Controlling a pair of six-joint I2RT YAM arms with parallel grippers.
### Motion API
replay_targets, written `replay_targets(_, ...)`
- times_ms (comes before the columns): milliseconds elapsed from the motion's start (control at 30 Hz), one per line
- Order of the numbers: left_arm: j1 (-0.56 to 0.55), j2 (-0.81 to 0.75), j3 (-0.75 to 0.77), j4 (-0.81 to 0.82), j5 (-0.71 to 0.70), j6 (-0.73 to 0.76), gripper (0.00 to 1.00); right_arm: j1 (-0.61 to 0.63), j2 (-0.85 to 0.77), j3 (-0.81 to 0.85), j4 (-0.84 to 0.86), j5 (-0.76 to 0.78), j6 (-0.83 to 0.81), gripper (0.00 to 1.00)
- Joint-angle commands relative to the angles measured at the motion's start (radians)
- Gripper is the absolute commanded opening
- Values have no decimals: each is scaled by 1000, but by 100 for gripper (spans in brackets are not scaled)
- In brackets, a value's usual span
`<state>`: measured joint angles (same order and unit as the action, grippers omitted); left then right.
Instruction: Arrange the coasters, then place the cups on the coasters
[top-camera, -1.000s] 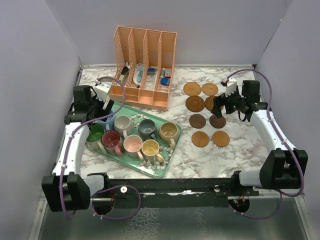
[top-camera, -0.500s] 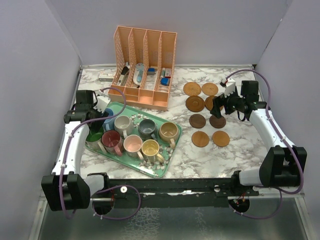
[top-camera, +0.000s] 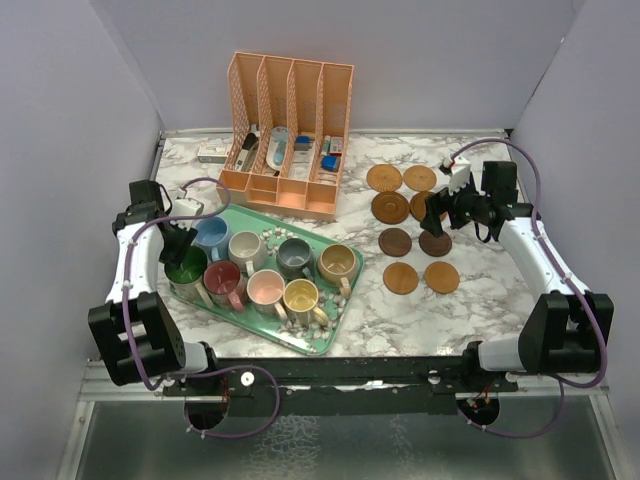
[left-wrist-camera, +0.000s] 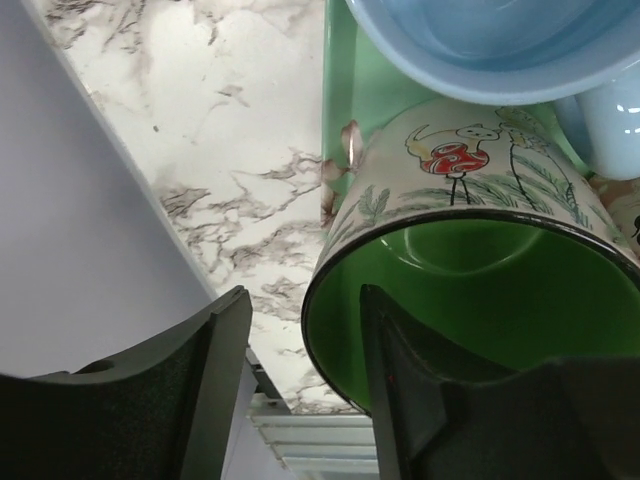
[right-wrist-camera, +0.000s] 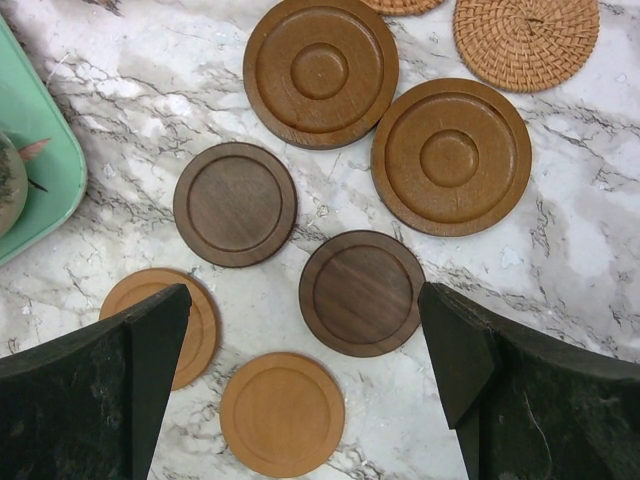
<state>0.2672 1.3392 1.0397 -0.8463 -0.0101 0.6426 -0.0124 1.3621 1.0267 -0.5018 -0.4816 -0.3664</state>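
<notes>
Left gripper (left-wrist-camera: 303, 310) half-spread, straddling the green mug (left-wrist-camera: 470, 290) rim, not pinching yet. We centre the wall, squeeze gently. Right gripper (right-wrist-camera: 302, 300) spread wide.

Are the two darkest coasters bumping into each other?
Apart. The right wrist view shows bare marble table between the first dark coaster and the second dark coaster.

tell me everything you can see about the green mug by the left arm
The green mug stands upright at the left end of the green tray, next to the blue mug. It looks ceramic: glossy green inside, a dark rim, and a cream outer wall painted with a cartoon animal in red and green fronds. It looks empty. The left gripper straddles its rim, one finger inside and one outside, with a gap on the outer side.
</notes>
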Motion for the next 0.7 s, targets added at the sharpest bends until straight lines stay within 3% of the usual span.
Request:
replay_targets(0,34,39,33,-7,128,19,47,4,14,-8,0,-25,-14,100)
replay_targets(333,38,97,62,5,144,-5,21,5,30,-4,-9,-28,-19,100)
replay_targets(667,37,101,128,-38,81,111,0,4,44,0,-15,-36,-18,100)
